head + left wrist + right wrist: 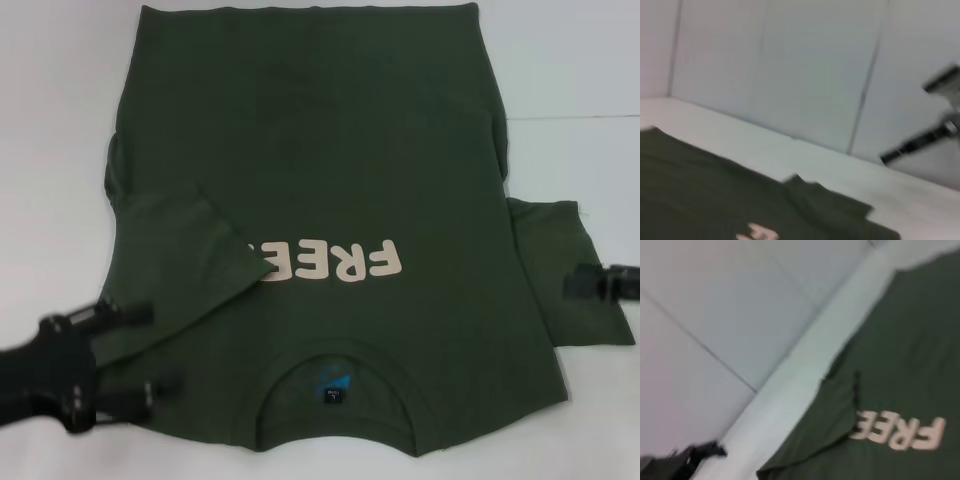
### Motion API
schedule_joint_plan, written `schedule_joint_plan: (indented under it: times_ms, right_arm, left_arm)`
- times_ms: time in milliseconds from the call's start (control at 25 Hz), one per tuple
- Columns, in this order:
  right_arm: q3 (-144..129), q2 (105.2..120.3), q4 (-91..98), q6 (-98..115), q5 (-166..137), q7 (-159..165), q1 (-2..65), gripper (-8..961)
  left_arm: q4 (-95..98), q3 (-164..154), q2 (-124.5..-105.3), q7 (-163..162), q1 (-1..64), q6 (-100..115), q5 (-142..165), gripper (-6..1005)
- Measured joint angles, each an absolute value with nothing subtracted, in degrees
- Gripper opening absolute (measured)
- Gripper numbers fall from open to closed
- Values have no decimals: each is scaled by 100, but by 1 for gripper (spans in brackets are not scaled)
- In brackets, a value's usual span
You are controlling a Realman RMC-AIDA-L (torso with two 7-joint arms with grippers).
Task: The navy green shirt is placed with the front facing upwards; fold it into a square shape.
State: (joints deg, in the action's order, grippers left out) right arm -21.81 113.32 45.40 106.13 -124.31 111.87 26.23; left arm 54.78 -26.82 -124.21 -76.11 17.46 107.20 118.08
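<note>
Shirt (340, 180): flat on table (50, 120), front up, left sleeve folded inward. Left gripper (140, 350): 2 fingers parted, empty, tips over shirt's near left edge. Right gripper (580, 283): over right sleeve; fingers parted, empty.

Shirt (330, 160) lies flat on table (60, 120), front up, collar (335, 395) at near edge, hem at far edge, lettering (330, 262) across middle. L sleeve (175, 255) folded inward over body, its corner touching lettering's L end. R sleeve (565, 280) spread out flat to R. L gripper (130, 350) at near-L, over shirt's L shoulder edge. R gripper (600, 283) at R frame edge, over R sleeve.
</note>
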Motion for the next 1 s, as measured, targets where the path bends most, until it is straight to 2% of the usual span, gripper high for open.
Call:
schedule_joint_plan:
  times_ms: [160,360,720,1000]
  right_arm:
    - [-2608,11110,5085,10530,-12604,12714,2816,920]
    - [-2708,11008,5670,10157,-13509,14272,3144,915]
    - [-3092,10940,5654,9555,-15388,15452,3796,915]
    - [-3315,10920,5172,9473,-15909,15702,3980,915]
  left_arm:
    - [5419,-2718,-12428,-7528,1768,10827,12310,933]
    - [5307,-2707,-12428,-7404,1784,10836,12366,933]
    - [5229,-2711,-12422,-7344,1808,10914,12393,933]
    - [5192,-2705,-12418,-7331,1801,10925,12400,933]
